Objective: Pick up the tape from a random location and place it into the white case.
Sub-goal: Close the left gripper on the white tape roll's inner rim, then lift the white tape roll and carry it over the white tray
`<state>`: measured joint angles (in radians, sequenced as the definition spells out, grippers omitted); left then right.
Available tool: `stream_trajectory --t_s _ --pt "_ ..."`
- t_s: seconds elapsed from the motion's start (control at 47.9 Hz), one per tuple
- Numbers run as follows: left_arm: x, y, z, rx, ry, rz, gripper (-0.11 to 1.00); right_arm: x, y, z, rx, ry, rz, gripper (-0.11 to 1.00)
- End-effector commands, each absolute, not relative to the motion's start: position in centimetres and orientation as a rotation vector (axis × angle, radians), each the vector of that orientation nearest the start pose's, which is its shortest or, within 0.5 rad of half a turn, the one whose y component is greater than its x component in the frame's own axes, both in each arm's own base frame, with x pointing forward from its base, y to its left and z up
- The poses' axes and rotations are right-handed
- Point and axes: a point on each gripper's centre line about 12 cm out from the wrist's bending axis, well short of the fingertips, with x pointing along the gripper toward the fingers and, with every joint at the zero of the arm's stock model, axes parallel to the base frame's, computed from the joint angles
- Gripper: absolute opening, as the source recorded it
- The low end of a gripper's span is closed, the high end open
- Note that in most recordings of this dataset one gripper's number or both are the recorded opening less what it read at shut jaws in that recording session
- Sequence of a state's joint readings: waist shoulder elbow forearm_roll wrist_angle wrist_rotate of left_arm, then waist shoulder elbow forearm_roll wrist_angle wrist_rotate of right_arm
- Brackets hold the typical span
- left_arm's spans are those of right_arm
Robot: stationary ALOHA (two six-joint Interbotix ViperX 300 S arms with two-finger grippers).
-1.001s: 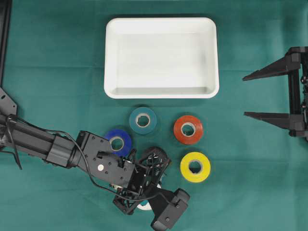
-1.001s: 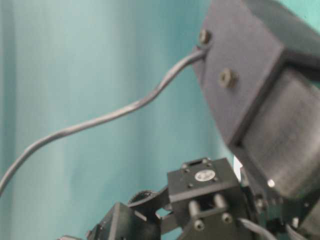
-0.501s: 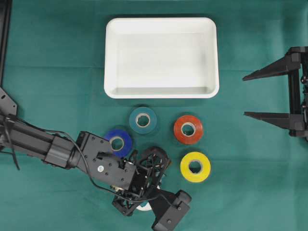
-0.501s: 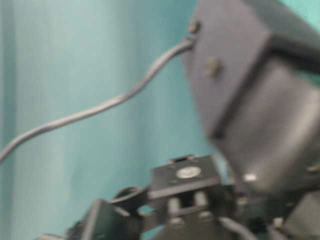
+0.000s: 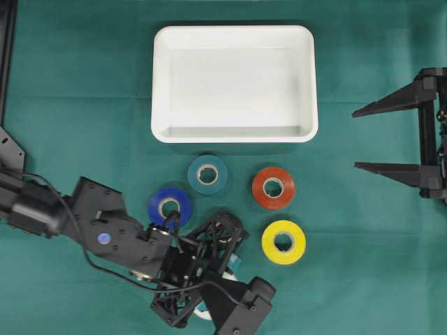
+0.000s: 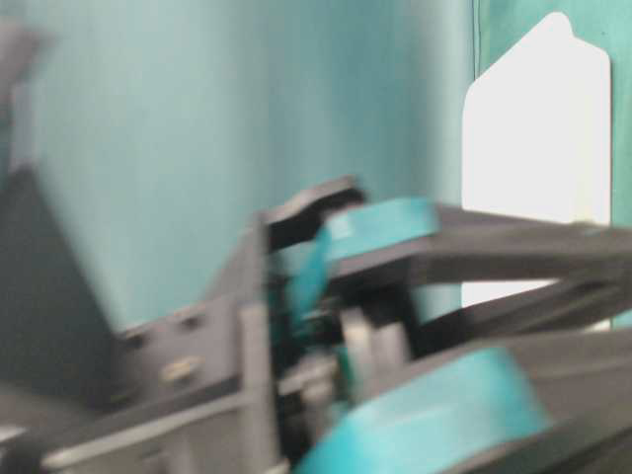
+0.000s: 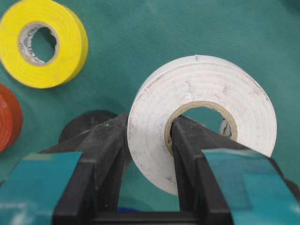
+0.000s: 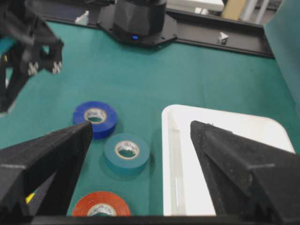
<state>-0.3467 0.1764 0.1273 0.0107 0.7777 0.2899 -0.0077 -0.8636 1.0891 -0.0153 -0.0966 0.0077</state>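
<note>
in the overhead view the left gripper (image 5: 209, 296) is at about 7 o'clock of the picture, low at the front edge of the green cloth (image 5: 84, 105). only a small piece of the white tape (image 5: 203, 314) shows under the arm. the case (image 5: 235, 136) lies at 12 o'clock, with nothing in it. between the gripper and the case lie the blue roll (image 5: 170, 206), the teal roll (image 5: 207, 174), the red roll (image 5: 273, 188) and the yellow roll (image 5: 283, 241). the right gripper (image 5: 394, 139) rests at 3 o'clock with the jaws wide and nothing between them.

the table-level view is blurred; i see only dark parts of the arm with teal strips and the white case at the right, and i cannot tell the grip from it.

the left wrist view is the clear one. the left gripper (image 7: 149, 154) is closed narrow on the white tape (image 7: 206, 89): one finger goes through the hole, the other presses the outside face, so only one wall of the roll is held. the roll stands tilted and seems lifted off the cloth. a black roll (image 7: 86, 123) lies just beside at 9 o'clock.

the right wrist view shows the open fingers (image 8: 44, 154), the case (image 8: 220, 126) and three rolls.

for this step, i think it is good to rise first, high enough to pass over the blue and teal rolls, then go toward 12 o'clock over the rim, come low in the middle of the case and only then open. the grip on one wall may let the roll swing, so slow motion is better.
</note>
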Motion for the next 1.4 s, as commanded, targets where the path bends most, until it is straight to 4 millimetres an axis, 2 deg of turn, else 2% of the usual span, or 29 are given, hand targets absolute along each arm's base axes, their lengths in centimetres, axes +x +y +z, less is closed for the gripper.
stream_trajectory --t_s 0.0,0.647,0.772,1.377 --pt "42.2 -15.4 25.5 0.451 0.966 -0.464 0.23 22.3 -0.2 29.6 -0.005 0.101 -0.007 0.91" --pt "38.9 -14.4 34.0 0.456 0.939 -0.462 0.23 22.3 -0.2 29.6 -0.007 0.112 -0.009 0.91" --pt "38.6 -14.3 34.5 0.458 0.94 -0.461 0.23 22.3 -0.2 29.6 -0.005 0.114 -0.009 0.91" --pt "38.5 -14.1 34.3 0.454 0.948 -0.457 0.23 22.3 -0.2 29.7 -0.009 0.112 -0.007 0.91"
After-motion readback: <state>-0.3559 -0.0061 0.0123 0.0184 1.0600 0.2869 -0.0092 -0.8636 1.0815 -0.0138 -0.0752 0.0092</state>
